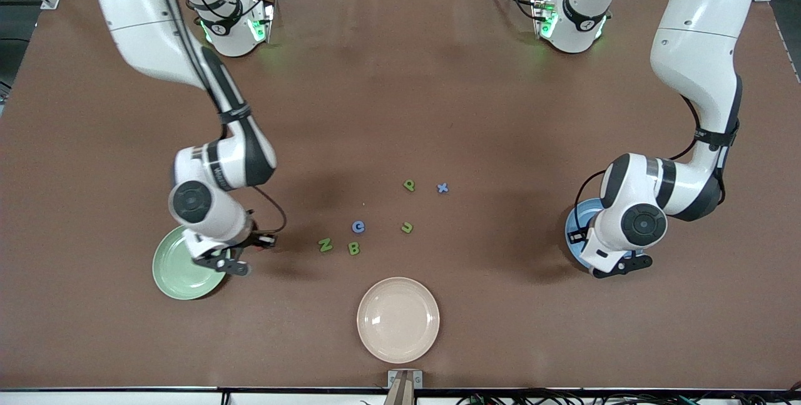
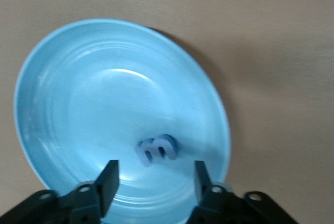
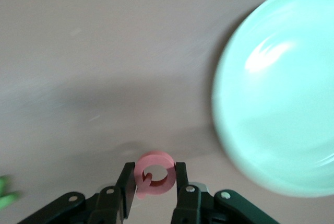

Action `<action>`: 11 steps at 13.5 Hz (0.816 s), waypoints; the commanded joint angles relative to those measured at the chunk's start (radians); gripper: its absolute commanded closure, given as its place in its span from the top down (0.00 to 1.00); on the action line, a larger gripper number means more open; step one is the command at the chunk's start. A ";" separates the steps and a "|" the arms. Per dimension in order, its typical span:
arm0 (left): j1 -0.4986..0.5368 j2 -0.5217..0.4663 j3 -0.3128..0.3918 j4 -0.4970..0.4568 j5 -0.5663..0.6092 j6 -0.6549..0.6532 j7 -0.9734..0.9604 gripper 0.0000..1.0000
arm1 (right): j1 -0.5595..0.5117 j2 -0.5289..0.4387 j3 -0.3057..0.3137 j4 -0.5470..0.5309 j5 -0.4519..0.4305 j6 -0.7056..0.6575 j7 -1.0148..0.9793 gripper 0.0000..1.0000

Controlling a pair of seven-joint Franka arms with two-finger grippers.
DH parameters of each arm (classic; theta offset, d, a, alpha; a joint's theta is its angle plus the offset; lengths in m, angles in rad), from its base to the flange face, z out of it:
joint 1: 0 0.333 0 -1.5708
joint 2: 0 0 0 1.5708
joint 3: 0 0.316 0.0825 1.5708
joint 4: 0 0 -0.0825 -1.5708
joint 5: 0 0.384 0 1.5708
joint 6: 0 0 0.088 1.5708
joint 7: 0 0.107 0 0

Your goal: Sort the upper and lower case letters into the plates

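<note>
Your left gripper hangs over the blue plate at the left arm's end of the table, about midway between the edge closest to the front camera and the far edge. Its fingers are spread apart and hold nothing. Just under them a blue letter, shaped like a lower-case m, lies in the plate's bowl, toward the rim nearest the gripper.

Your right gripper pinches a red letter, a rounded shape with a hole in it; which letter it is you cannot tell. The gripper hangs over the bare table just beside the mint plate, at the rim toward the table's middle. The mint plate sits at the right arm's end of the table, and the part of its bowl that shows holds no letter.

Six letters lie loose in the middle of the table. A green P and a blue x sit side by side, farthest from the front camera. Nearer to it are a blue c and a green J. Nearest of the six are a green N and a green B, close together.

A cream plate rests near the middle of the table's front-camera edge, with nothing showing in it.
</note>
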 commanded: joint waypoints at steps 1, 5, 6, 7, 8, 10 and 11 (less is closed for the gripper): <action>-0.018 -0.044 -0.114 -0.020 -0.036 -0.002 -0.136 1.00 | -0.089 -0.009 -0.019 0.016 -0.091 0.001 -0.233 0.10; -0.229 -0.004 -0.156 0.031 -0.036 0.012 -0.410 0.97 | -0.139 0.011 -0.019 0.031 -0.210 0.054 -0.313 0.79; -0.268 0.018 -0.153 0.052 -0.034 0.030 -0.491 0.95 | -0.136 0.011 -0.017 0.031 -0.204 0.054 -0.306 0.89; -0.285 0.033 -0.153 0.057 -0.031 0.056 -0.541 0.91 | -0.125 0.009 -0.013 0.031 -0.197 0.051 -0.299 0.91; -0.299 0.044 -0.153 0.057 -0.030 0.084 -0.541 0.88 | -0.110 0.006 -0.011 0.031 -0.185 0.047 -0.275 0.92; -0.339 0.065 -0.152 0.049 -0.022 0.139 -0.535 0.85 | -0.033 0.005 -0.003 0.031 -0.123 0.041 -0.118 0.92; -0.343 0.076 -0.152 0.042 -0.013 0.165 -0.528 0.83 | 0.016 0.005 -0.003 0.031 -0.107 0.043 -0.030 0.92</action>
